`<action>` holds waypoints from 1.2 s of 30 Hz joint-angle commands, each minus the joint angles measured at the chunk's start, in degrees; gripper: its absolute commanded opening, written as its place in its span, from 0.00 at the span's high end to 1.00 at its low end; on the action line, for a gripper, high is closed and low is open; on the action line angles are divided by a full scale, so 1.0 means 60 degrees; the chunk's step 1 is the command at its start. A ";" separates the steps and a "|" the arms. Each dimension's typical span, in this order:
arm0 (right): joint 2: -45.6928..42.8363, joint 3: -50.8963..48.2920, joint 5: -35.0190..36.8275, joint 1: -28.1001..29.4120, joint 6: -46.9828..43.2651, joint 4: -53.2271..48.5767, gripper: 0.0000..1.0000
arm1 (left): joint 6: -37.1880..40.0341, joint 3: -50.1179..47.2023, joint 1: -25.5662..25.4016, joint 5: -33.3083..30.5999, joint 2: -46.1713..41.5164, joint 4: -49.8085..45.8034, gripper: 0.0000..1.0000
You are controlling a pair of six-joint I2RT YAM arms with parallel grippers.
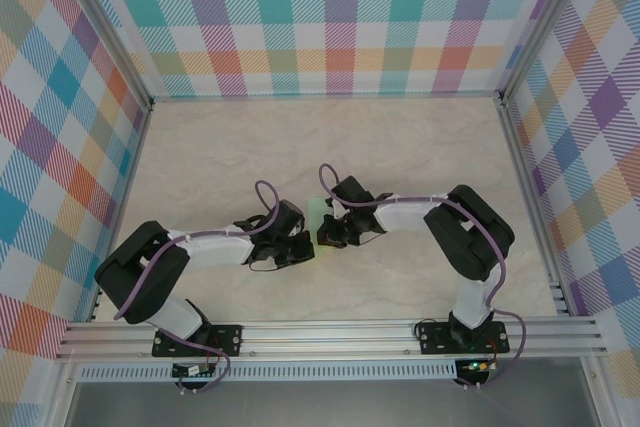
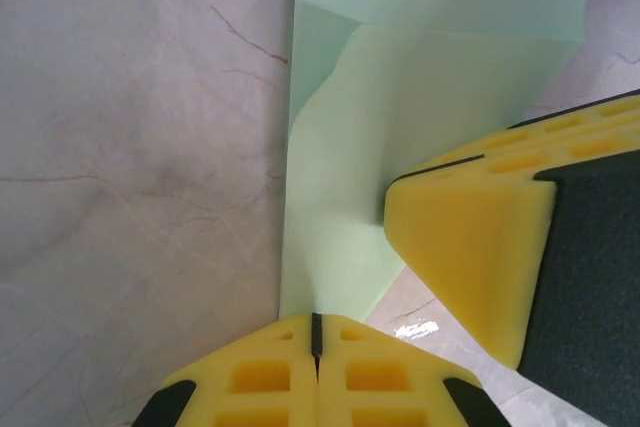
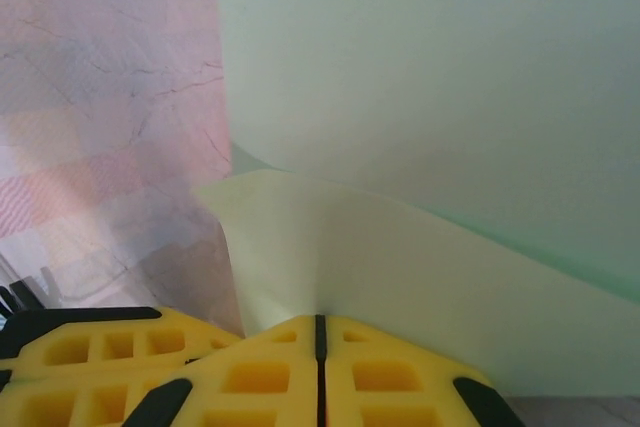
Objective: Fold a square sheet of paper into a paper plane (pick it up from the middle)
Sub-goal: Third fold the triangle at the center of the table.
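The square sheet of paper [image 1: 318, 211] is pale mint green and lies mid-table between the two grippers, partly folded with one flap lifted. My left gripper [image 2: 316, 323] is shut. Its yellow fingertips [image 2: 270, 367] sit over the near end of the flat part of the sheet [image 2: 330, 197], and I cannot tell whether any paper is pinched. My right gripper [image 3: 320, 323] is shut on the raised flap [image 3: 400, 257], which curves up out of its jaw line. Its finger [image 2: 470, 237] stands on the right in the left wrist view. No finished paper plane is in view.
The marble-patterned tabletop [image 1: 220, 157] is walled by checkered panels [image 1: 330, 17] at the back and on both sides. An aluminium rail [image 1: 330, 332] runs along the near edge. The left gripper's fingers [image 3: 80, 347] lie close beside the right gripper.
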 commanded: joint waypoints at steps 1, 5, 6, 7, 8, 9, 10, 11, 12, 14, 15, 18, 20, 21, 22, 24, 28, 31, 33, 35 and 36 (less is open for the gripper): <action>0.0032 -0.0493 0.0433 -0.0287 -0.0804 0.0165 0.92 | -0.0009 0.0059 -0.0057 -0.0358 0.0276 -0.1241 0.97; -0.0257 -0.0809 0.0711 -0.0891 -0.1181 0.0399 0.91 | -0.0005 0.0063 -0.0057 -0.0374 0.0364 -0.1519 0.97; -0.0280 -0.0823 0.0772 -0.1056 -0.1223 0.0392 0.91 | -0.0015 0.0060 -0.0057 -0.0373 0.0378 -0.1571 0.97; -0.0267 -0.0773 0.0830 -0.1259 -0.1237 0.0263 0.91 | 0.0019 0.0063 -0.0056 -0.0375 0.0402 -0.1642 0.96; -0.0209 -0.0674 0.0945 -0.1447 -0.1217 0.0021 0.92 | 0.0034 0.0068 -0.0051 -0.0374 0.0411 -0.1713 0.97; -0.0172 -0.0574 0.1008 -0.1614 -0.1242 -0.0154 0.92 | 0.0066 0.0092 -0.0051 -0.0389 0.0381 -0.1785 0.97; -0.0185 -0.0538 0.1056 -0.1761 -0.1286 -0.0221 0.92 | 0.0084 0.0091 -0.0055 -0.0398 0.0367 -0.1837 0.96; -0.0221 -0.0527 0.1117 -0.1877 -0.1267 -0.0285 0.92 | 0.0099 0.0114 -0.0051 -0.0415 0.0343 -0.1886 0.97; -0.0262 -0.0482 0.1149 -0.2009 -0.1271 -0.0399 0.92 | 0.0141 0.0120 -0.0055 -0.0412 0.0322 -0.1892 0.97; -0.0416 -0.0424 0.1319 -0.2204 -0.1253 -0.0584 0.92 | 0.0179 0.0137 -0.0058 -0.0382 0.0295 -0.1871 0.97; -0.0556 -0.0394 0.1477 -0.2268 -0.1221 -0.0728 0.92 | 0.0220 0.0153 -0.0052 -0.0349 0.0288 -0.1855 0.96; -0.1136 -0.0277 0.1834 -0.2300 -0.1084 -0.1164 0.91 | 0.0386 0.0314 -0.0058 -0.0244 0.0270 -0.1825 0.96; -0.1639 -0.0346 0.1861 -0.2294 -0.0943 -0.1211 0.89 | 0.0581 0.0522 -0.0058 -0.0200 0.0219 -0.1907 0.95; -0.1878 -0.0391 0.1902 -0.2294 -0.0866 -0.1301 0.88 | 0.0652 0.0630 -0.0045 -0.0217 0.0158 -0.2015 0.95; -0.2110 -0.0393 0.1978 -0.2300 -0.0782 -0.1449 0.86 | 0.0710 0.0711 -0.0056 -0.0189 0.0097 -0.2033 0.95; -0.2472 -0.0469 0.1951 -0.2293 -0.0658 -0.1629 0.83 | 0.0794 0.0801 -0.0057 -0.0153 -0.0128 -0.2033 0.94; -0.2971 -0.0974 0.1212 -0.2280 0.0012 -0.1341 0.71 | 0.0903 0.1046 -0.0058 -0.0197 -0.0800 -0.2033 0.90; -0.3138 -0.1457 0.0322 -0.2250 0.0825 -0.0747 0.58 | 0.0849 0.1125 -0.0058 -0.0521 -0.1224 -0.1827 0.85; -0.3140 -0.1740 -0.0007 -0.2206 0.1327 -0.0348 0.52 | 0.0778 0.1096 -0.0055 -0.0665 -0.1297 -0.1491 0.83; -0.3049 -0.1899 -0.0228 -0.2170 0.1684 -0.0038 0.49 | 0.0702 0.1128 -0.0058 -0.0718 -0.1187 -0.1103 0.83; -0.2990 -0.1945 -0.0343 -0.2141 0.1763 0.0135 0.48 | 0.0685 0.1178 -0.0047 -0.0773 -0.1096 -0.0994 0.83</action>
